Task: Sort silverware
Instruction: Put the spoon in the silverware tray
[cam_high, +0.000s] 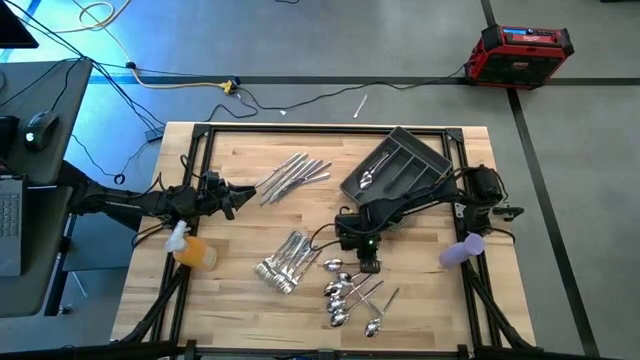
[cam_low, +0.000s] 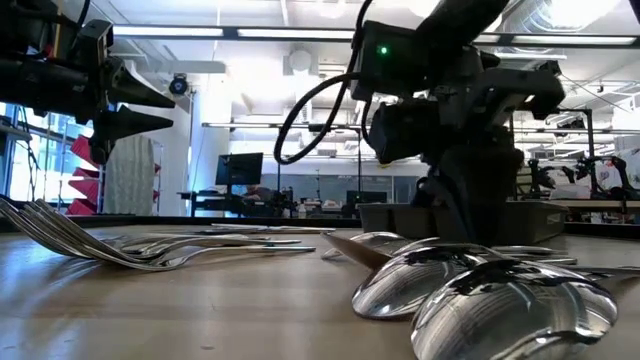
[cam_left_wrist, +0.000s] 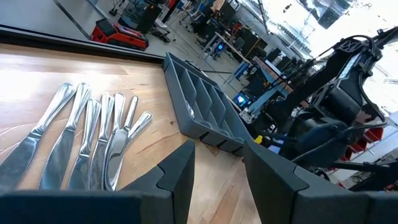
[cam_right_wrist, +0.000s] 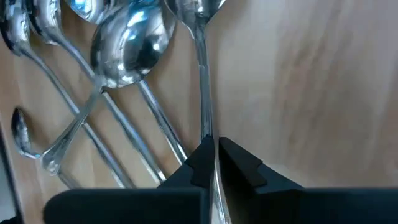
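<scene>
The silverware lies in three heaps on the wooden table: knives (cam_high: 292, 175) at the far middle, forks (cam_high: 285, 260) at the near middle, and spoons (cam_high: 350, 295) near the front. The dark grey tray (cam_high: 397, 165) sits at the far right, turned askew, with one spoon (cam_high: 368, 178) in it. My right gripper (cam_high: 368, 265) points steeply down at the far edge of the spoon heap and is just starting to open over one spoon (cam_right_wrist: 202, 74). My left gripper (cam_high: 240, 195) hangs level and open at the left, beside the knives (cam_left_wrist: 81, 143). My right gripper has its two empty fingertips together just above a spoon's slim handle (cam_right_wrist: 208, 140), coming from above at a slant. The handle runs on beneath the fingers. The spoon's bowl (cam_right_wrist: 199, 7) lies beside the other spoons.
An orange thing (cam_high: 192, 252) sits at the table's left edge and a purple one (cam_high: 462, 250) at its right edge. Black frame rails (cam_high: 300, 128) run round the tabletop. Bare wood lies between the forks and the left edge.
</scene>
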